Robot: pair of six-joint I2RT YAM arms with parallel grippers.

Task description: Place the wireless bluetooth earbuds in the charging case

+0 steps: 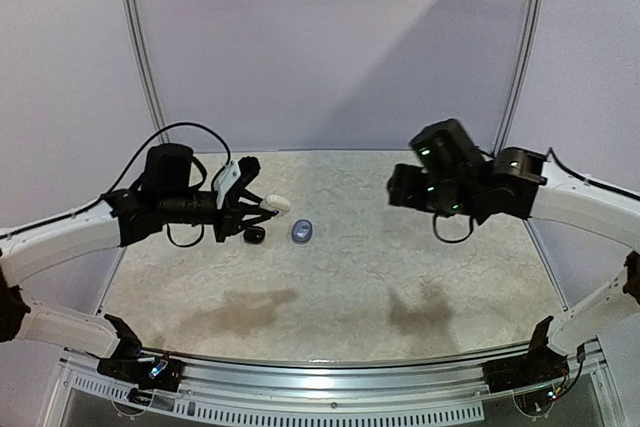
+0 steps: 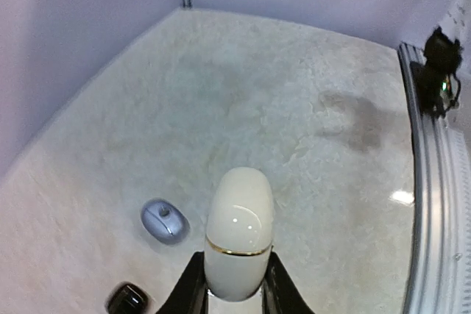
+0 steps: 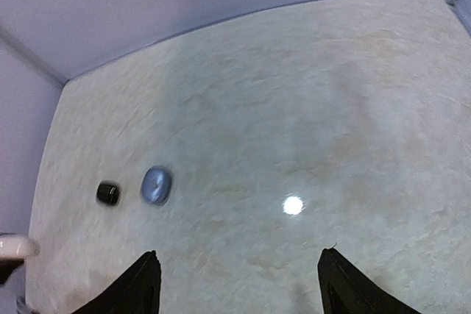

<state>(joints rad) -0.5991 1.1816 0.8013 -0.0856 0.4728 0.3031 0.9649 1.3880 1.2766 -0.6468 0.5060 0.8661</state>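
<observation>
My left gripper (image 1: pixel 262 208) is shut on a white rounded case with a gold band (image 1: pixel 278 204) and holds it above the table; in the left wrist view the case (image 2: pixel 238 233) sticks out between the fingers of the gripper (image 2: pixel 234 288). A blue-grey pebble-shaped case (image 1: pixel 302 231) lies on the table to its right, and it also shows in the left wrist view (image 2: pixel 163 220). A small black case (image 1: pixel 254 235) lies under the left gripper. My right gripper (image 3: pixel 239 281) is open and empty, high over the right side. No loose earbuds show.
The table is a pale mottled surface (image 1: pixel 400 277) with purple walls behind and at the sides. The right arm (image 1: pixel 470 182) hangs above the table's back right. A metal rail (image 1: pixel 330 372) runs along the near edge.
</observation>
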